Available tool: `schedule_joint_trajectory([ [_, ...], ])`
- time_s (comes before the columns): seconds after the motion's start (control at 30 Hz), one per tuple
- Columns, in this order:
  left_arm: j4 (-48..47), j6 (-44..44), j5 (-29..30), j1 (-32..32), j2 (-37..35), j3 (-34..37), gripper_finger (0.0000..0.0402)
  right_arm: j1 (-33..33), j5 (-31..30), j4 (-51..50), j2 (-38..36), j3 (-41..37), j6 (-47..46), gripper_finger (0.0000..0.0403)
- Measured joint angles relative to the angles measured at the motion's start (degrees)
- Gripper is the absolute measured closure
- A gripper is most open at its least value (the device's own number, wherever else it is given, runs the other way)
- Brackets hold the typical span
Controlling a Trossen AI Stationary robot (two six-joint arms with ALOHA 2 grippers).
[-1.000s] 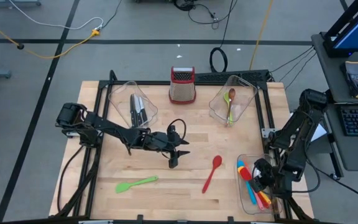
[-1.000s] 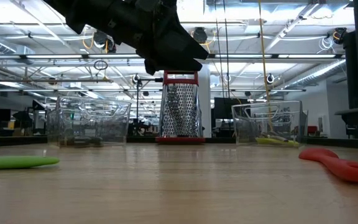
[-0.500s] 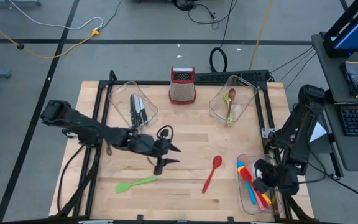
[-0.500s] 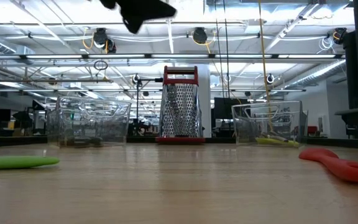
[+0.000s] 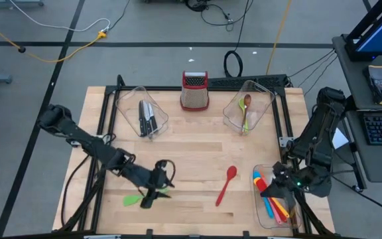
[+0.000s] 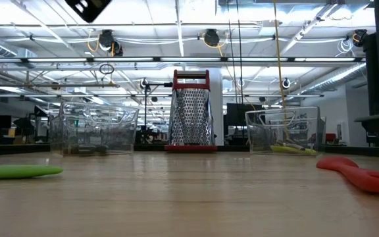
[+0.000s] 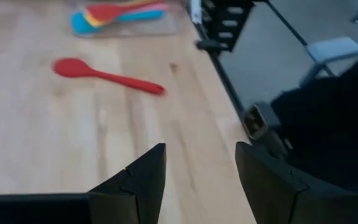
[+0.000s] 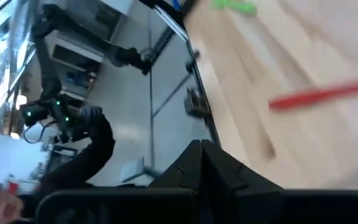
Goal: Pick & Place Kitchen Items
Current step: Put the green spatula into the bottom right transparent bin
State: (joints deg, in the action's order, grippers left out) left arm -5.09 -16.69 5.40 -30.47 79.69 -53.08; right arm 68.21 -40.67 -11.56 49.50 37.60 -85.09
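The left gripper [image 5: 150, 197] hangs part open and empty over the flat green silicone spatula [image 5: 135, 198] near the table's front; the right gripper [image 5: 285, 188], closed and empty, sits above the clear plastic bin [image 5: 259, 206] of bright spatulas.

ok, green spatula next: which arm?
Left. The left gripper hangs open right over the green spatula; the right gripper is shut, over the bin at the table's front right corner.

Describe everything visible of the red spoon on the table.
The red spoon is a one-piece utensil that looks like silicone or plastic, with a round bowl and a long slim handle. It lies flat on the bare wooden table, alone, bowl end toward the far side, left of the bin of coloured spatulas. Nothing touches it; neither hand is on it.
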Motion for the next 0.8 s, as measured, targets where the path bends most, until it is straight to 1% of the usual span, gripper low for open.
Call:
schedule_joint_trajectory([
  [0.1,0.6,-0.5,0.1,-2.2,-0.1,0.0,0.0204,-0.8,-2.6,2.2,-0.1,0.0,8.4,0.0401],
  [0.17,0.9,-1.1,0.7,-3.4,-0.1,0.0,0.0204,-1.5,-2.9,3.6,-0.1,0.0,12.6,0.0402],
  [0.3,0.5,-5.8,5.8,-5.0,-0.1,0.0,0.0204,-2.9,-2.8,5.1,-0.1,0.0,17.0,0.0399],
  [0.4,-5.0,-14.3,10.1,-5.4,-0.1,0.0,0.0204,-3.6,-2.8,5.8,-0.1,0.0,19.4,0.0400],
  [0.47,-10.3,-21.4,11.4,-5.6,-0.1,0.0,0.0204,-4.0,-2.8,6.2,-0.1,0.0,21.1,0.0402],
  [0.6,-22.8,-37.6,11.2,-6.2,-0.1,0.0,0.0204,-4.7,-2.8,7.1,-0.1,0.0,24.3,0.0401],
  [0.67,-28.8,-44.3,11.2,-6.8,-0.1,0.0,0.0204,-5.1,-2.8,7.1,-0.1,0.0,25.1,0.0401],
  [0.73,-32.8,-48.9,11.0,-7.5,-0.1,0.0,0.0204,-5.4,-2.8,7.1,-0.1,0.0,25.9,0.0402],
  [0.8,-34.6,-50.7,10.3,-8.3,-0.1,0.0,0.0204,-5.7,-2.8,7.1,-0.1,0.0,26.5,0.0402],
])
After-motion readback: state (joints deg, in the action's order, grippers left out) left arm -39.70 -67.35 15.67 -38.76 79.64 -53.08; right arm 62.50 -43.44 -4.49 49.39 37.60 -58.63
